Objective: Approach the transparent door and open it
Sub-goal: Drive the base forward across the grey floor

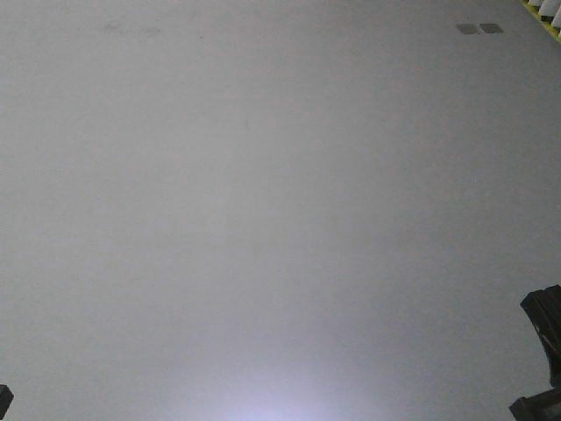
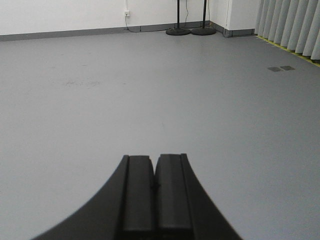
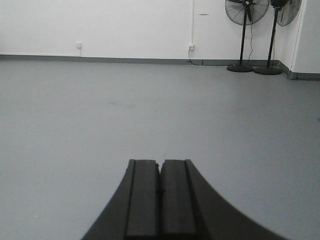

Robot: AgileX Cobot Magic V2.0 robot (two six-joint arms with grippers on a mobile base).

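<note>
Transparent door lies outside every camera view. Left gripper (image 2: 154, 167) and right gripper (image 3: 160, 170) each have their fingers pressed together, holding nothing, above the grey floor (image 3: 100, 125), well short of two pedestal fans (image 3: 245, 30).

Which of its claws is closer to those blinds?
Right, probably. The blinds line the robot's right side, ahead; the right gripper is on that side, the left gripper farther across.

floor (image 2: 150, 90) ahead of left gripper (image 2: 155, 165) and right gripper (image 3: 160, 167) | wall (image 3: 100, 25) behind floor | fans (image 3: 243, 12) before wall, far right corner | socket (image 3: 191, 47) on wall, left of fans | blinds (image 2: 290, 25) along right side | floor plates (image 2: 280, 68) on floor, near blinds
</note>
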